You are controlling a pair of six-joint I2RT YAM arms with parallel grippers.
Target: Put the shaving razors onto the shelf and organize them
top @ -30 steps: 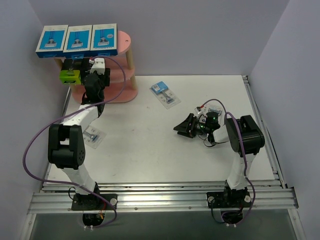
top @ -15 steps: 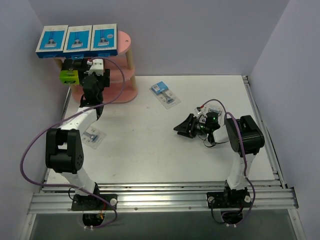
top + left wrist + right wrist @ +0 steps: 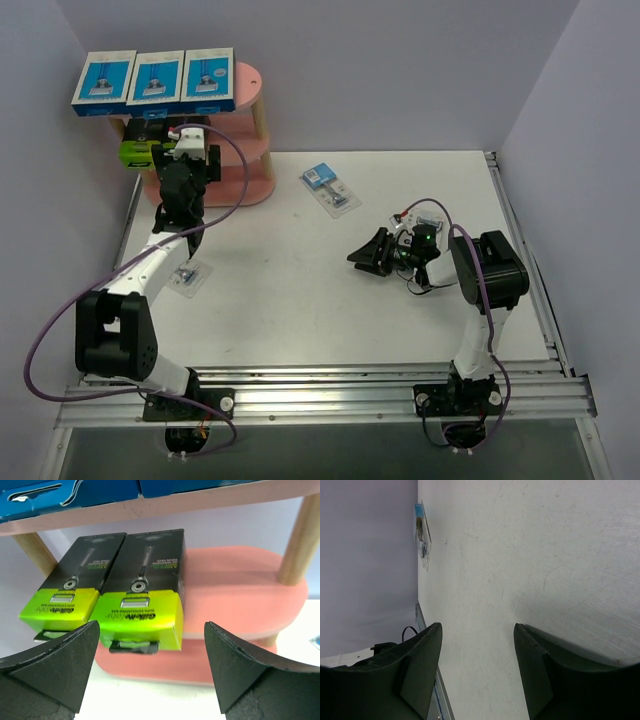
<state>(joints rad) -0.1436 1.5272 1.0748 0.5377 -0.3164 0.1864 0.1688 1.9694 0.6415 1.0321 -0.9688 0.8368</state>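
Observation:
The pink shelf [image 3: 251, 84] stands at the table's far left corner. Three blue-and-white razor boxes [image 3: 155, 78] lie side by side on its top board. On the middle board [image 3: 240, 580] two black boxes with lime-green ends [image 3: 142, 590] sit side by side, overhanging the edge. My left gripper [image 3: 151, 627] is open just in front of them, touching neither. Clear blister packs lie on the table: one at the far middle [image 3: 330, 188] and one under my left arm [image 3: 187, 277]. My right gripper [image 3: 362, 256] rests low over bare table, open and empty.
Another blister pack [image 3: 426, 218] lies behind the right wrist, beside its cable. In the right wrist view a blister pack [image 3: 422, 535] shows far off by the left wall. Purple walls close in three sides. A metal rail [image 3: 320, 385] runs along the near edge.
My left arm has drawn back a little from the shelf, its elbow sinking toward the near left. Its jaws have widened slightly. The black boxes stay on the middle board. The right arm is still.

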